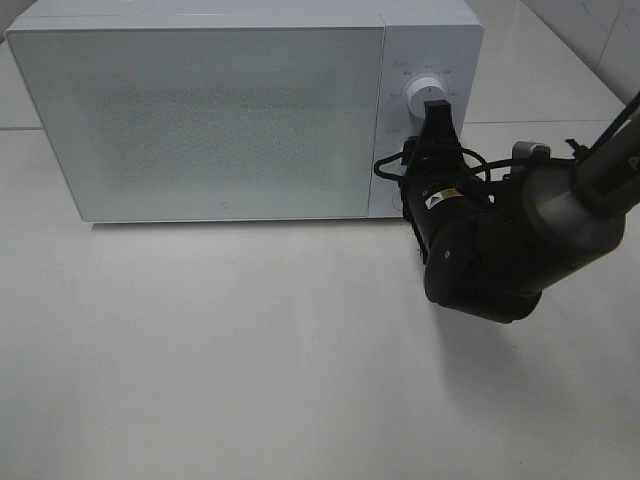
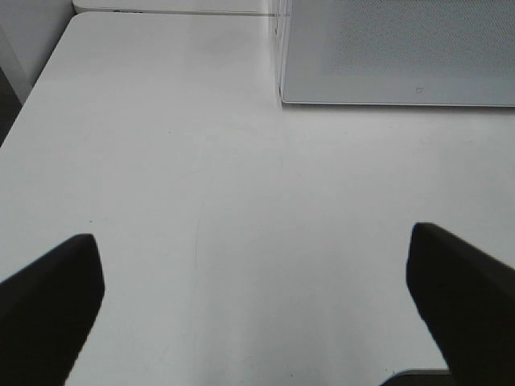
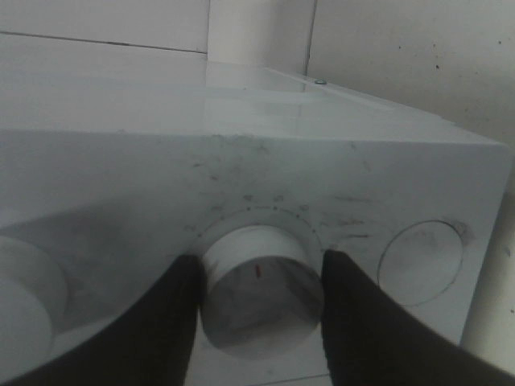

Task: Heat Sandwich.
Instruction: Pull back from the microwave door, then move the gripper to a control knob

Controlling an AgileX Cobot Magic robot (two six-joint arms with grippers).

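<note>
The white microwave [image 1: 200, 110] stands at the back of the table with its door closed. The sandwich is out of view. My right gripper [image 1: 437, 112] reaches to the control panel. In the right wrist view the right gripper [image 3: 261, 265] has a dark finger pressed on each side of the round white dial [image 3: 261, 293], which carries a small red mark. My left gripper [image 2: 257, 305] hangs open over bare table, nothing between its black fingers [image 2: 48, 305], near the microwave's front corner [image 2: 290, 80]. It does not show in the exterior high view.
The white table [image 1: 250, 350] stretches in front of the microwave. Two more round controls flank the dial: one [image 3: 422, 261] and another [image 3: 24, 297]. A tiled wall rises behind the microwave. The table's left edge [image 2: 32, 96] shows in the left wrist view.
</note>
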